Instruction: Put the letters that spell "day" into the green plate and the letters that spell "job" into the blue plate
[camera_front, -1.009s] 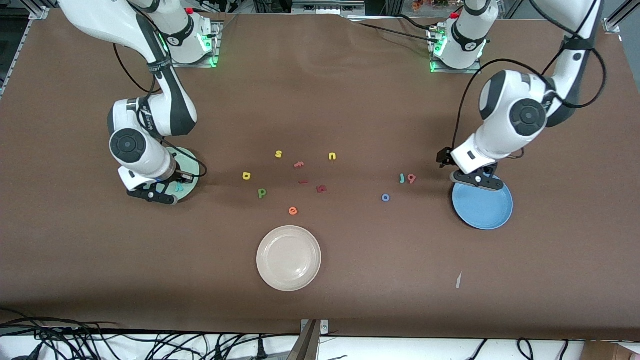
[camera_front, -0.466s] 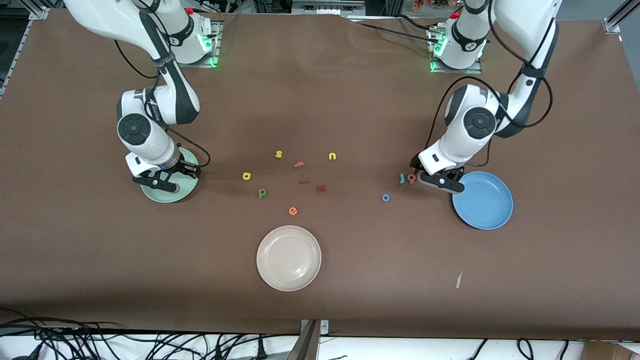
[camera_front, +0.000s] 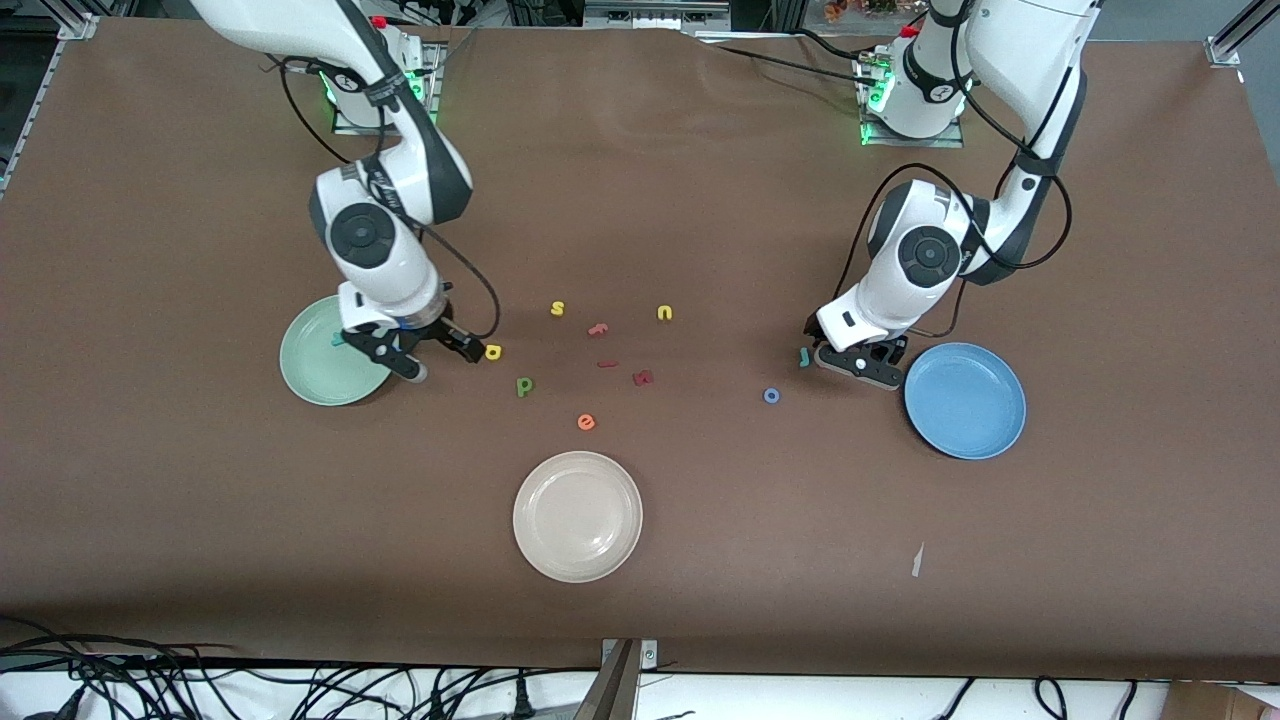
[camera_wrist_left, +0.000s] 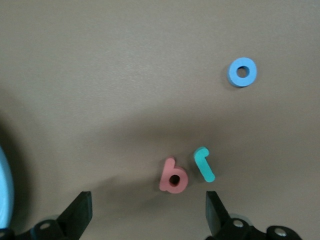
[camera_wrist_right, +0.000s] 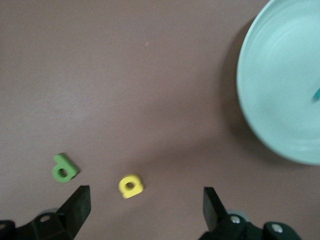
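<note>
The green plate (camera_front: 312, 375) lies toward the right arm's end of the table, with the teal "y" (camera_front: 338, 340) in it near the middle. My right gripper (camera_front: 430, 355) hangs open and empty between that plate (camera_wrist_right: 280, 85) and the yellow "a" (camera_front: 493, 352). From the wrist, the "a" (camera_wrist_right: 131, 186) lies just ahead of the right gripper (camera_wrist_right: 145, 206), with the green "d" (camera_wrist_right: 64, 168) beside it. My left gripper (camera_front: 858, 365) is open over the pinkish "b" (camera_wrist_left: 173, 176) and the teal "j" (camera_wrist_left: 204, 164). The blue "o" (camera_wrist_left: 242, 71) lies apart from them. The blue plate (camera_front: 965, 400) holds nothing.
A cream plate (camera_front: 577, 516) sits nearer the front camera. Mid-table lie a yellow "s" (camera_front: 557, 308) and "u" (camera_front: 665, 313), a salmon "f" (camera_front: 598, 328), two dark red letters (camera_front: 643, 378) and an orange "e" (camera_front: 586, 422). A paper scrap (camera_front: 917, 560) lies near the front edge.
My right gripper opened, left the teal "y" in the green plate and moved off toward the yellow "a". My left gripper, still open, moved from over the blue plate to over the "b" and "j".
</note>
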